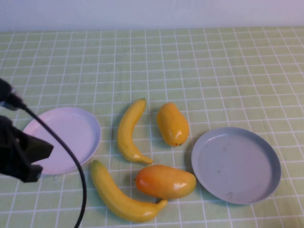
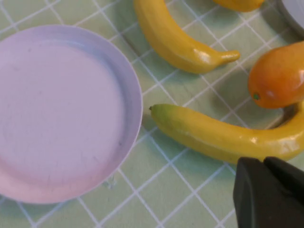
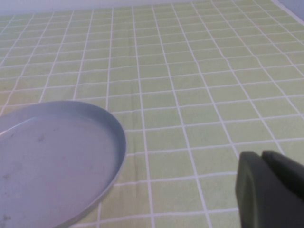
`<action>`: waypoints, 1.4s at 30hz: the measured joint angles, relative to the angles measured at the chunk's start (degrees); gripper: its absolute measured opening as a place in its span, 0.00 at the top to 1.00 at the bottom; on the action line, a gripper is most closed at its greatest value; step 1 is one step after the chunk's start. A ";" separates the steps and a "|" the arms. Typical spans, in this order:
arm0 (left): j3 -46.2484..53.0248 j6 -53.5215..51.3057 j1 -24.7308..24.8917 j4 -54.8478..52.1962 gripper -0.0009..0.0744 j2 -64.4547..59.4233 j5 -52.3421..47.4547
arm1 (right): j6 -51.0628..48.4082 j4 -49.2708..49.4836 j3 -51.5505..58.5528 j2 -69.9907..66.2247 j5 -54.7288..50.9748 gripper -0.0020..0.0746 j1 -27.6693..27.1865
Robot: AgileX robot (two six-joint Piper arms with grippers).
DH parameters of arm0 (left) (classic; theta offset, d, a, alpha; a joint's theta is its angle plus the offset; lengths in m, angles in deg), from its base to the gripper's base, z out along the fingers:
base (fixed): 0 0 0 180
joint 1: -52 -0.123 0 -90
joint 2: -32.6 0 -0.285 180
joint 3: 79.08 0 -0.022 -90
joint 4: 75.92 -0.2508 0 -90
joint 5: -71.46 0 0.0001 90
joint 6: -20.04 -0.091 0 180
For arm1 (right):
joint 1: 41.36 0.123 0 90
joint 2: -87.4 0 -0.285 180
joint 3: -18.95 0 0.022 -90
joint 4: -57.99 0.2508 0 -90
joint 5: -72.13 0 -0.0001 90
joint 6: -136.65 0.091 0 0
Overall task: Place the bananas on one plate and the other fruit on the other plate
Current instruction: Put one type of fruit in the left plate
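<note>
Two bananas lie on the table between the plates: the smaller banana [image 1: 129,133] and the bigger banana [image 1: 121,197] nearer me. Two mangoes lie beside them: a yellow-orange mango [image 1: 173,123] and a redder mango [image 1: 165,181]. The pale pink plate [image 1: 66,137] on the left and the grey-blue plate [image 1: 236,164] on the right are both empty. My left gripper [image 1: 42,148] hovers over the pink plate's near-left rim, shut and empty. Its wrist view shows the pink plate [image 2: 61,114], the bigger banana [image 2: 223,137] and the redder mango [image 2: 278,76]. My right gripper [image 3: 261,154] is shut and empty beside the grey-blue plate [image 3: 52,161]; it is out of the high view.
A green checked cloth [image 1: 213,71] covers the table up to a white wall at the back. The left arm's black cable [image 1: 71,161] hangs across the pink plate's near edge.
</note>
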 joint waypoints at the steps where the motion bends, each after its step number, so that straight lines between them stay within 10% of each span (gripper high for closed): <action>1: -1.43 -1.39 1.38 0.00 0.99 -2.53 -0.09 | 0.00 0.00 0.00 0.00 0.00 0.99 0.00; 18: -24.59 -6.89 35.17 -19.75 0.95 -35.09 -2.74 | 0.00 0.00 0.00 0.00 0.00 0.99 0.00; 28: -27.57 -16.67 39.68 -19.85 0.14 -42.32 -1.07 | 0.00 0.00 0.00 0.00 0.00 0.99 0.00; 42: -27.57 -22.01 41.61 -19.85 0.10 -48.35 2.00 | 0.00 0.00 0.00 0.00 0.00 0.99 0.00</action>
